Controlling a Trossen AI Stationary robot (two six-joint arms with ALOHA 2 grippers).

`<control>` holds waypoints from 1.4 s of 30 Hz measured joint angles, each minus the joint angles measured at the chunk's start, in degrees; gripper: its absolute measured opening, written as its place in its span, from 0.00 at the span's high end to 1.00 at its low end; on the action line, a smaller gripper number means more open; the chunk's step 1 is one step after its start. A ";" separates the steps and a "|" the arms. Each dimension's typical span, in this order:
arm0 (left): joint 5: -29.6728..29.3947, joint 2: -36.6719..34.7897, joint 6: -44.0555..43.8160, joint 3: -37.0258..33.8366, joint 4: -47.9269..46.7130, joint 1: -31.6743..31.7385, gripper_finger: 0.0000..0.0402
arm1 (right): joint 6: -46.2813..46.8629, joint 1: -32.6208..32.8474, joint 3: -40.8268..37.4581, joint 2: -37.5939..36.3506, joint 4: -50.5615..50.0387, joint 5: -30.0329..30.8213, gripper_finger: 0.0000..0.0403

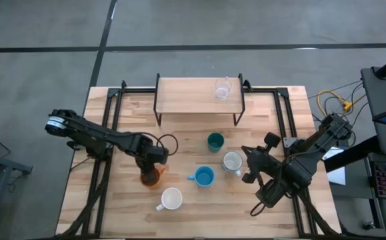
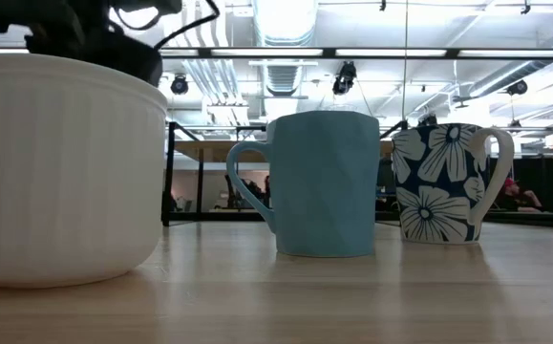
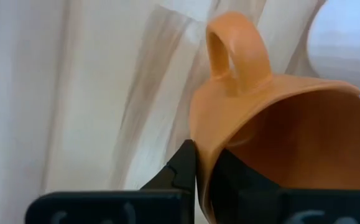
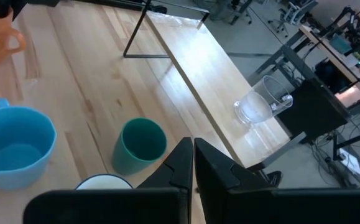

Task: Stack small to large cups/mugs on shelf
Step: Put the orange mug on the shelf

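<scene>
Six cups: one glass (image 1: 223, 88) on the shelf (image 1: 186, 97), left fingers (image 1: 151, 172) gripping the orange cup (image 1: 152, 177), right fingers (image 1: 247, 167) closed.

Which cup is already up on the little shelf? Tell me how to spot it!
Find the shelf, a small wooden rack on black legs at the far middle of the table. On its right end sits the clear glass cup. It is see-through, and it is the only cup up there; the coloured and white ones all sit on the table below.
</scene>
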 joint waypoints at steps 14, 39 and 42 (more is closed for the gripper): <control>-19.33 0.13 5.12 25.83 -19.15 7.74 1.00 | 1.35 2.10 -4.04 -3.98 -0.68 1.86 0.98; -25.49 16.05 34.69 58.84 -28.24 37.67 1.00 | 11.02 2.12 -7.21 -4.87 7.92 2.90 0.98; -25.37 18.72 36.54 64.34 -29.26 39.72 1.00 | 11.03 2.12 -7.21 -4.87 8.09 2.80 0.98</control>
